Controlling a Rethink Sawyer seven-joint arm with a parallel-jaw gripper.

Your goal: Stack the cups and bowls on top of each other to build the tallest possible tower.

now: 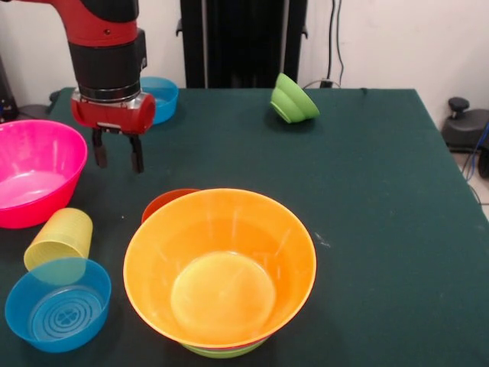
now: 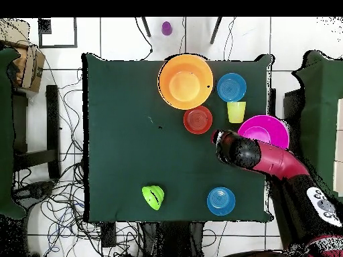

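Observation:
The tower stands at the near middle: a wide orange bowl (image 1: pixel 220 264) (image 2: pixel 185 81) on top, a lime-green bowl's rim (image 1: pixel 225 352) showing beneath it. A red-orange bowl (image 1: pixel 166 202) (image 2: pixel 198 120) stands just behind it. The yellow cup (image 1: pixel 59 238) (image 2: pixel 236 112) lies on its side between a big pink bowl (image 1: pixel 34 180) (image 2: pixel 264 130) and a small blue bowl (image 1: pixel 57 306) (image 2: pixel 231 87). My gripper (image 1: pixel 118 158) (image 2: pixel 226 144) hangs open and empty above the cloth, beside the pink bowl and behind the red-orange one.
A second small blue bowl (image 1: pixel 162 95) (image 2: pixel 221 201) stands at the far side behind my arm. A lime-green bowl (image 1: pixel 293 99) (image 2: pixel 153 197) lies tipped on its side at the far middle. A small purple thing (image 2: pixel 166 27) lies off the table (image 1: pixel 382 199).

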